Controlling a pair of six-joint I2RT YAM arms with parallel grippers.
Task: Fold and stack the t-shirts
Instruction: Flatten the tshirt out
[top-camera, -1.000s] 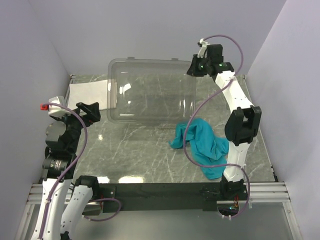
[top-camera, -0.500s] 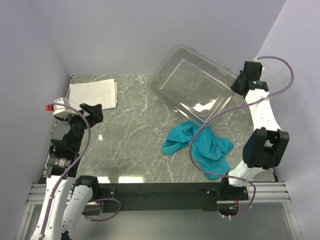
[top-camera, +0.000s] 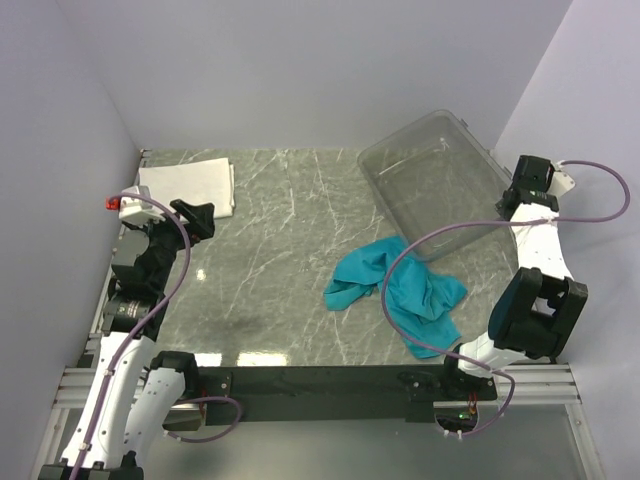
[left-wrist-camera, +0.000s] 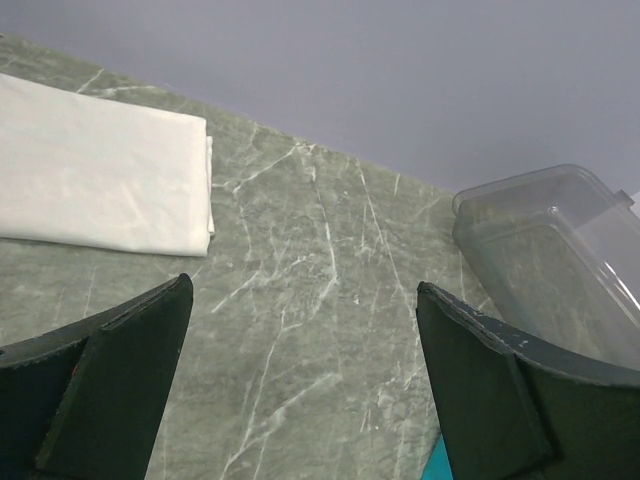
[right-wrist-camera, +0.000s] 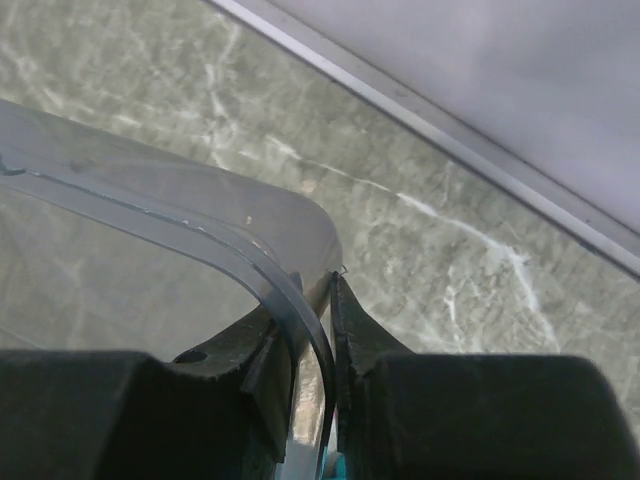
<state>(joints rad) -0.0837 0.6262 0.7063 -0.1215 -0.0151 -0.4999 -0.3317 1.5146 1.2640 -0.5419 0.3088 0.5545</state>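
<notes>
A teal t-shirt (top-camera: 400, 286) lies crumpled on the marble table, right of centre. A white folded t-shirt (top-camera: 187, 187) (left-wrist-camera: 100, 180) rests flat at the back left corner. My left gripper (top-camera: 197, 216) (left-wrist-camera: 300, 330) hovers open near the white one, nothing between its fingers. My right gripper (top-camera: 510, 197) (right-wrist-camera: 318, 290) is shut on the rim of the clear plastic bin (top-camera: 435, 180) (right-wrist-camera: 150, 250) at the back right; the bin sits open side up.
Purple walls close in the table on the left, back and right. A metal rail (right-wrist-camera: 430, 130) runs along the table's right edge beside the bin. The right arm's cable (top-camera: 400, 290) loops over the teal shirt.
The right arm has swung the bin from the table's back centre to the back right corner and turned it clockwise. The left gripper sank slightly.
</notes>
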